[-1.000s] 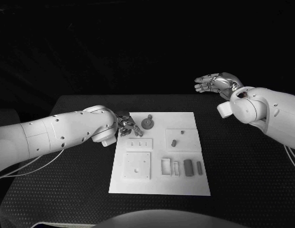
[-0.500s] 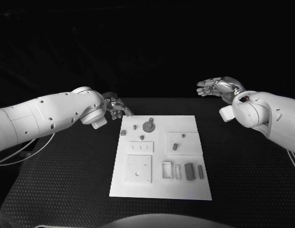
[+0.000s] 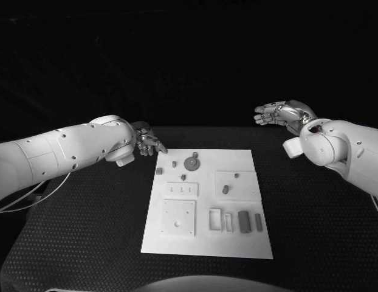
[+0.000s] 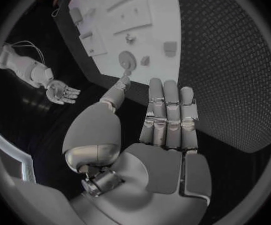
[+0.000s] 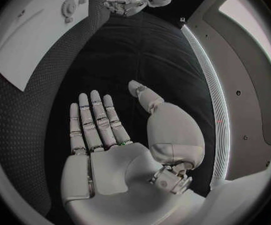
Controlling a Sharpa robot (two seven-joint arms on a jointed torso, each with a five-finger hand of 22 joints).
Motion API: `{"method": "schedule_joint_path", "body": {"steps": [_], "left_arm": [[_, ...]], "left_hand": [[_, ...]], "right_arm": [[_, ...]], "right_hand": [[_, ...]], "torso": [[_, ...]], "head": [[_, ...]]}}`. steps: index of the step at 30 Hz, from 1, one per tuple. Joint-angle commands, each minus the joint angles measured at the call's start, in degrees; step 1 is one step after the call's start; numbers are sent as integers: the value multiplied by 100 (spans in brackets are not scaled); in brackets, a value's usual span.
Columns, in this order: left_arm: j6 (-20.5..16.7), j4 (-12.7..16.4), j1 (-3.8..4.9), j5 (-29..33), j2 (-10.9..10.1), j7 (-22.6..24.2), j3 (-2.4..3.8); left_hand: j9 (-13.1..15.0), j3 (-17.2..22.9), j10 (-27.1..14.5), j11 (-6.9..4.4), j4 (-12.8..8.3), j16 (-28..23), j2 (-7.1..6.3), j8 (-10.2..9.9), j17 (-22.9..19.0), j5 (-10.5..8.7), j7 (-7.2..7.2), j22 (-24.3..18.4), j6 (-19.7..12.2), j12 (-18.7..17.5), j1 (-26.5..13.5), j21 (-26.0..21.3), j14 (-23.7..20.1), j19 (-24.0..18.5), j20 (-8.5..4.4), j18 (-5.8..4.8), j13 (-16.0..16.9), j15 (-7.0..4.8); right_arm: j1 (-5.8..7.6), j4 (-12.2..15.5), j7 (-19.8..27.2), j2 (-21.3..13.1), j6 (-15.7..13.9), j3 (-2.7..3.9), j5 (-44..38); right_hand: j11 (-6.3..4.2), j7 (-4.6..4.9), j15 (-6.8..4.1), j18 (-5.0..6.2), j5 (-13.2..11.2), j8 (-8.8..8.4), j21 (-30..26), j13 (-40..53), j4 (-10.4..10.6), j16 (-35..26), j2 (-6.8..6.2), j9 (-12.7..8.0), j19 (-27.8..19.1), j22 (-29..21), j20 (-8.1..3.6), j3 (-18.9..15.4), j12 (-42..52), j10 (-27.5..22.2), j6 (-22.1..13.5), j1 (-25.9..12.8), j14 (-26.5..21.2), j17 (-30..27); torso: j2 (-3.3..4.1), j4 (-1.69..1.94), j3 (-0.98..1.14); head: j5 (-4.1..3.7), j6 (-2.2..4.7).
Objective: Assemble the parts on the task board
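Lying flat on woven black table (image 3: 84,213): white rectangular task board (image 3: 242,240); both silver robot hands partly open, empty.

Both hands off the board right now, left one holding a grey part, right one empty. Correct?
Not quite. The left hand holds nothing: the left wrist view shows its palm bare and its fingers bent and close together. The rest stands: in the head view both the left hand and the right hand are off the task board, and the right wrist view shows the right palm empty.
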Motion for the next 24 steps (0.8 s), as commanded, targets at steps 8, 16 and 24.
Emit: {"method": "schedule_joint_path", "body": {"steps": [8, 16, 24], "left_arm": [[-332, -167, -242, -1062, 54, -122, -54], [-187, -156, -311, -1207, 106, -179, -101], [37, -237, -408, -1328, 223, -259, -150]], "left_hand": [[83, 289, -163, 76, 735, -412, -582, 5, -74, -32, 67, -41, -170, -497, -352, -290, -176, -239, -191, 33, -180, 237], [199, 253, -70, 18, 865, -431, -593, 224, -16, -31, -20, -6, 37, -553, -373, -325, -133, -232, -176, 64, -163, 238], [257, 221, 60, -33, 1055, -375, -585, 401, 74, -32, -74, 42, 83, -541, -442, -319, -46, -167, -203, 79, -110, 195]], "right_arm": [[-4, 11, 69, -26, 28, 3, -98], [-7, 13, 70, -26, 24, 3, -106], [-10, 14, 70, -19, 27, 3, -107]], "right_hand": [[9, 179, 34, -35, 14, 19, -40, 9, -16, -28, -5, -9, -28, 15, -2, 21, -38, 46, -15, -21, -26, -7], [9, 180, 35, -35, 11, 20, -40, 10, -23, -27, -5, -10, -26, 18, -2, 24, -41, 49, -14, -14, -25, -8], [10, 182, 36, -36, 9, 21, -41, 10, -26, -26, -5, -11, -25, 21, -2, 25, -44, 51, -13, -12, -25, -8]], "torso": [[3, 2, 0], [0, 1, 3], [1, -5, 4]], "head": [[-5, 3], [2, -20], [-3, -24]]}}
